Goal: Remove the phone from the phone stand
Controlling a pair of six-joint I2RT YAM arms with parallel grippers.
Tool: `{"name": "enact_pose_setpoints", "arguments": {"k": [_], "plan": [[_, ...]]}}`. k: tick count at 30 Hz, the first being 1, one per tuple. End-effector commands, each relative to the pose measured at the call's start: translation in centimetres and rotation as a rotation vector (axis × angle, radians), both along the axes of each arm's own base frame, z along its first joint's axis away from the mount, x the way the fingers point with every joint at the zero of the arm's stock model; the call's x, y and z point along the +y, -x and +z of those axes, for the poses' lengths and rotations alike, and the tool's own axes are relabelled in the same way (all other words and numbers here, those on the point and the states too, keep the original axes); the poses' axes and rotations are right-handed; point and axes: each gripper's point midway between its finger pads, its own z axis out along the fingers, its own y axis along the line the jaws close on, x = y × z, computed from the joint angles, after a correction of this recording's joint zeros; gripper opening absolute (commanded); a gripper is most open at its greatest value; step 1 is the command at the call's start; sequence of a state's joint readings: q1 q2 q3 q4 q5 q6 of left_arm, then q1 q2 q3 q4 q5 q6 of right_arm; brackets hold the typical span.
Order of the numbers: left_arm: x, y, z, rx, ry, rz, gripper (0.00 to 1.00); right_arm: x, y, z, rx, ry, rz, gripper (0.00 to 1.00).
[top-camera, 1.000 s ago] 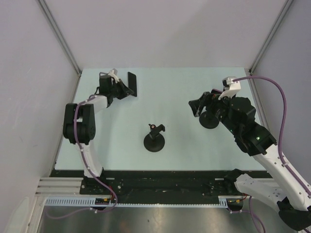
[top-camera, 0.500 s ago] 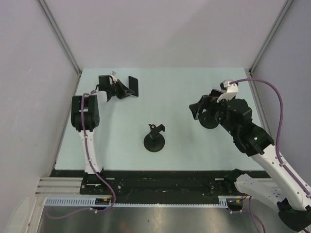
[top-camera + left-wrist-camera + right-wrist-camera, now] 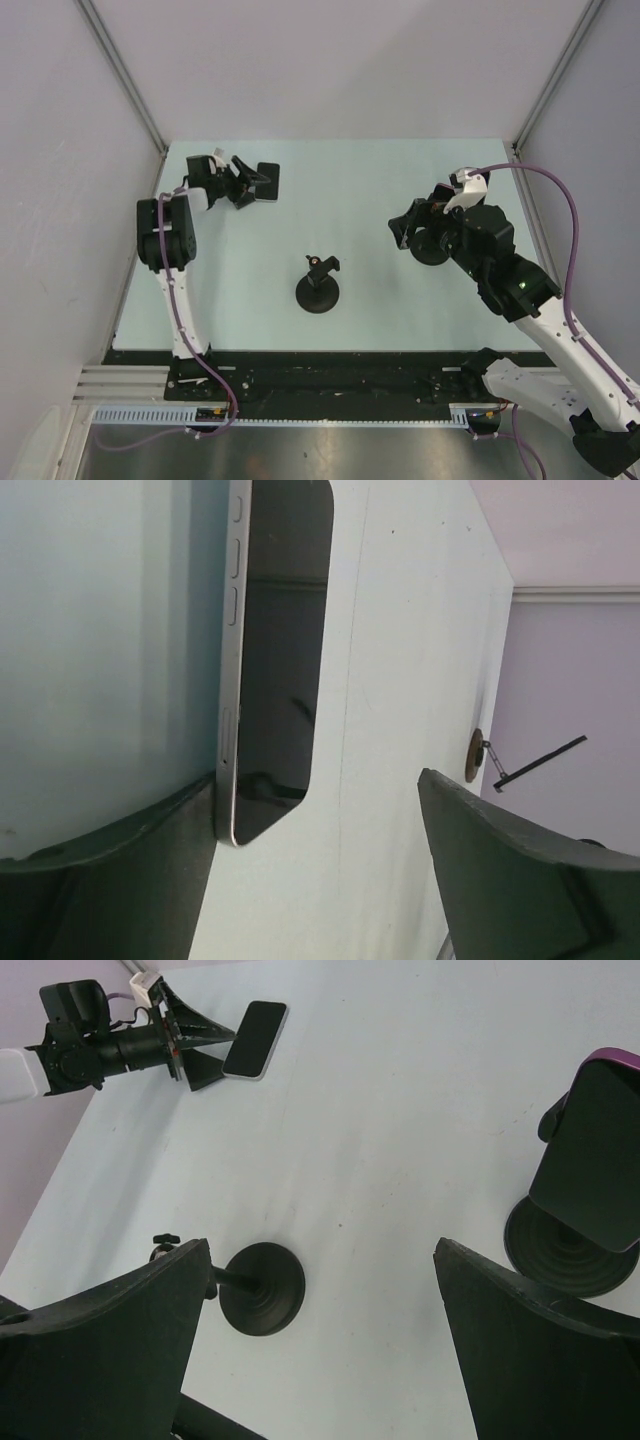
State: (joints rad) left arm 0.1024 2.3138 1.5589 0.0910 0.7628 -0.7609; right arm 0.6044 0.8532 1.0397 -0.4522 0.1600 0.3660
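Note:
A dark phone [image 3: 267, 183] with a silver edge [image 3: 275, 660] lies flat on the table at the far left, also visible in the right wrist view [image 3: 255, 1038]. My left gripper [image 3: 245, 182] [image 3: 318, 780] is open around its near end; one finger touches the phone's edge, the other stands well clear. An empty black phone stand [image 3: 318, 290] [image 3: 262, 1288] stands mid-table. A second phone [image 3: 590, 1150] in a purple case sits on another black stand [image 3: 560, 1250] [image 3: 432, 250] at the right. My right gripper [image 3: 405, 225] [image 3: 320, 1245] hangs open above the table beside that stand, holding nothing.
White walls enclose the pale table on the left, back and right, with metal posts [image 3: 120, 70] in the far corners. The left arm [image 3: 160, 240] stretches along the table's left edge. A black rail [image 3: 330, 370] runs along the near edge.
My left gripper has opened and let go of the dark phone, which went from standing on edge in the jaws to lying flat. The left arm drew back leftward. The right arm barely moved.

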Motion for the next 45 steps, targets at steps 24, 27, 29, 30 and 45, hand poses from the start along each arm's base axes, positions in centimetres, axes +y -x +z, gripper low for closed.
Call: {"name": "enact_pose_setpoints", "arguments": {"k": [24, 27, 29, 30, 45], "plan": [[-3.5, 15.8, 10.1, -0.171, -0.568, -0.066, 1.0, 0.1, -0.7, -0.7, -0.013, 0.02, -0.002, 1.0], [-6.1, 19.2, 11.9, -0.224, -0.58, -0.131, 1.0, 0.3, -1.1, -1.1, -0.008, 0.034, -0.003, 1.0], [-8.1, 21.6, 13.9, -0.276, -0.551, -0.167, 1.0, 0.5, -1.4, -1.3, -0.009, 0.039, -0.002, 1.0], [-8.5, 22.5, 14.3, -0.282, -0.561, -0.164, 1.0, 0.6, -1.5, -1.3, -0.006, 0.037, -0.001, 1.0], [-13.6, 32.6, 15.7, -0.36, -0.602, -0.238, 1.0, 3.6, -3.3, -2.3, 0.029, -0.023, 0.051, 0.99]]}}
